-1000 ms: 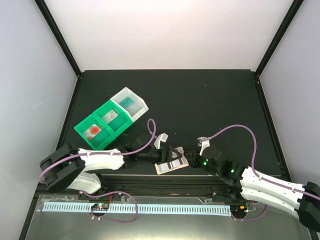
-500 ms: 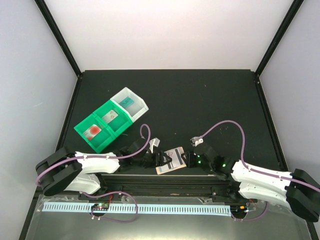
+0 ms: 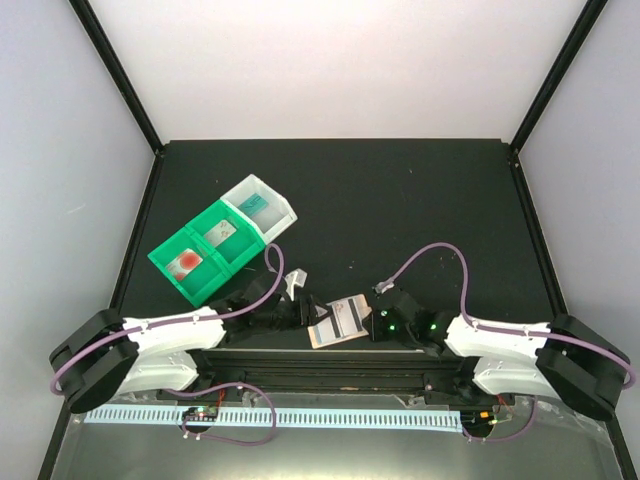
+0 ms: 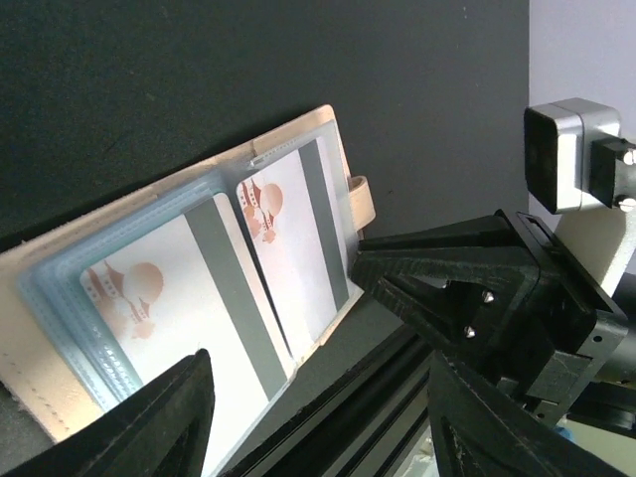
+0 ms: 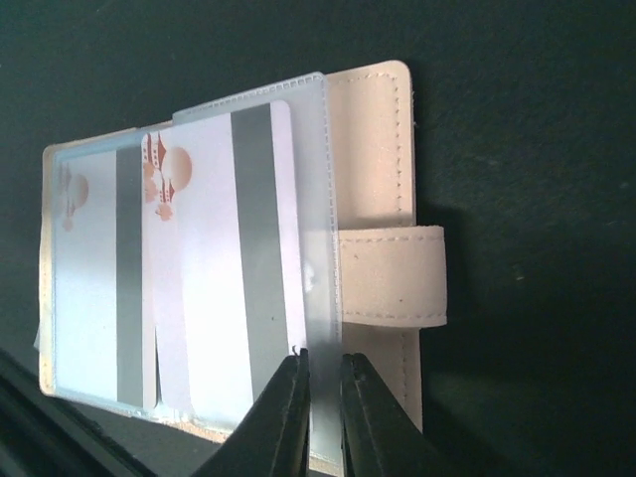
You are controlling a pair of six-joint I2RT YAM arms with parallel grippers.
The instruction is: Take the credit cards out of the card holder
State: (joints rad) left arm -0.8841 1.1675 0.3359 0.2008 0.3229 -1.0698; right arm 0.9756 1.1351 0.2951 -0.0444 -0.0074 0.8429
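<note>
card holder (image 5: 373,149) lies open and face up on the black table (image 3: 420,200), at the near edge just by the rail (image 3: 300,365), between the two grippers. Peach-tan rim, pale blue inner panels, closing strap (image 5: 393,273) sticking out on the right arm's side.

Two white cards are in it, side by side in clear sleeves, each with a grey stripe and reddish-brown print. strap-side card (image 5: 214,248) sits in a loose sleeve flap that overlaps the edge of the far-side card (image 5: 89,258). Both look fully seated in their sleeves.

right gripper (image 5: 320,378): fingers nearly together, clamped on the lower edge of that clear flap, right beside the strap-side card. Can't tell if the card edge itself is caught too.

left gripper (image 4: 318,397): fingers well apart, nothing gripped. It sits low at the holder's opposite side, with a corner of the holder showing between the fingers. Contact unclear.

Both arms lie low along the near edge, wrists pointing inward at the holder.

Well apart, on the left half of the table: green bin (image 3: 215,283) with two compartments and a white bin (image 3: 285,215) butted against its far end, set diagonally. red-blotch card (image 3: 186,262) in the nearer green compartment, pale card (image 3: 218,232) in the next, teal card (image 3: 255,205) in the white bin.
</note>
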